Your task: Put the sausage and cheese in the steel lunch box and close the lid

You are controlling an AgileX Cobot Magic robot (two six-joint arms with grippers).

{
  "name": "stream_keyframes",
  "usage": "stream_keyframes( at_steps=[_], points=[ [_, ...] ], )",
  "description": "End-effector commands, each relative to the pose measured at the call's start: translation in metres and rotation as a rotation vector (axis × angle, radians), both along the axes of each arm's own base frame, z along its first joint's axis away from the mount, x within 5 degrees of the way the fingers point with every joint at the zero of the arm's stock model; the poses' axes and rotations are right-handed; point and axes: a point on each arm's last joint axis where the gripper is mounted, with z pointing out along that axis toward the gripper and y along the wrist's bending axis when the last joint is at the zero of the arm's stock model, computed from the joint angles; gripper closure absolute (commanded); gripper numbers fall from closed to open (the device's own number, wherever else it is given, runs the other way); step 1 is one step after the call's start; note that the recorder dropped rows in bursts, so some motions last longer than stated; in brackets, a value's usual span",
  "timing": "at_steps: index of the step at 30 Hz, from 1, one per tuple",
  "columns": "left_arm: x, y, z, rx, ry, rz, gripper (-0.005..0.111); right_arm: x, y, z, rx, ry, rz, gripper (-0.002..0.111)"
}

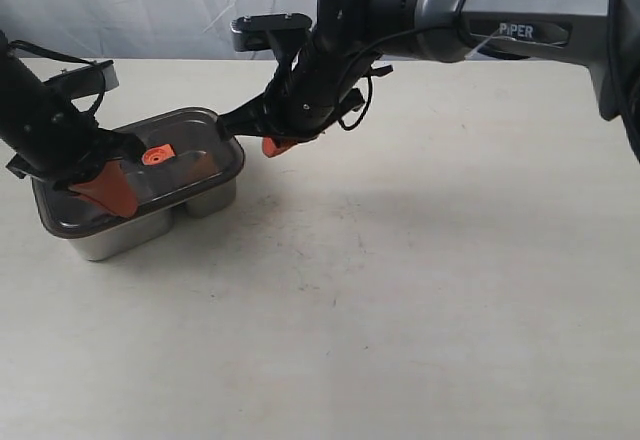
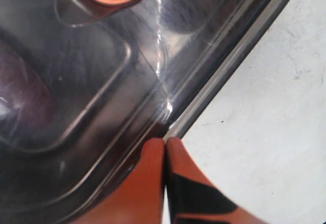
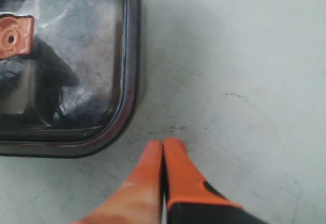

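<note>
I see the lid (image 1: 190, 145) seated on the box (image 1: 115, 242), its contents blurred. Both arms' jaws are pinched together, empty.

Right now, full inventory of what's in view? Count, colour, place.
lid: one, dark translucent, on top of the steel lunch box
valve tab: one, orange, lid's centre
steel lunch box: one, shiny silver, left part of the table
table: one, off-white, under everything
backdrop: one, pale grey cloth, behind the table
What lies under the lid cannot be made out.
left gripper: one, orange fingers, shut, tips at the lid's edge
right gripper: one, orange fingers, shut, over the table beside the box
</note>
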Motion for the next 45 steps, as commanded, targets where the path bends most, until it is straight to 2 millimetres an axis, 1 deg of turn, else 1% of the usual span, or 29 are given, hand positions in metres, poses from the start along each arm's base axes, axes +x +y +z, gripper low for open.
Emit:
stream_keyframes(
  at_steps=[1,5,8,17,21,24,32,37,41,44,45],
  points=[
    [0.003,0.002,0.000,0.023,-0.030,0.002,0.107,-0.005,0.011,-0.011,0.016,0.020,0.033,0.109],
    [0.003,0.002,0.000,0.023,-0.030,0.002,0.107,-0.012,0.018,-0.015,0.014,0.023,0.063,0.109],
    [0.003,0.002,0.000,0.023,-0.030,0.002,0.107,-0.012,0.021,-0.013,0.043,0.020,0.051,0.109],
    [0.003,0.002,0.000,0.023,-0.030,0.002,0.107,-0.013,0.026,-0.026,0.042,0.022,0.049,0.109],
    [0.003,0.002,0.000,0.023,-0.032,0.002,0.107,-0.012,0.027,-0.027,0.065,0.023,0.031,0.109],
    [0.005,0.001,0.005,0.019,-0.037,-0.003,0.107,-0.012,0.028,-0.027,0.071,0.028,0.030,0.109],
    [0.005,0.001,0.027,0.021,-0.101,-0.012,0.107,-0.009,0.031,-0.023,0.105,0.014,0.011,0.109],
    [0.005,0.004,0.031,0.052,-0.116,-0.005,0.107,-0.012,0.033,-0.023,0.104,0.008,0.025,0.109],
    [0.005,0.015,0.031,0.086,-0.105,0.036,0.107,-0.010,0.031,-0.023,0.078,-0.011,0.043,0.109],
    [0.008,0.035,0.029,0.161,-0.100,0.126,0.107,-0.004,0.024,-0.019,0.058,-0.025,-0.005,0.109],
    [0.010,0.043,0.028,0.181,-0.108,0.170,0.107,-0.002,0.022,-0.015,0.065,-0.031,-0.023,0.109]
  ],
)
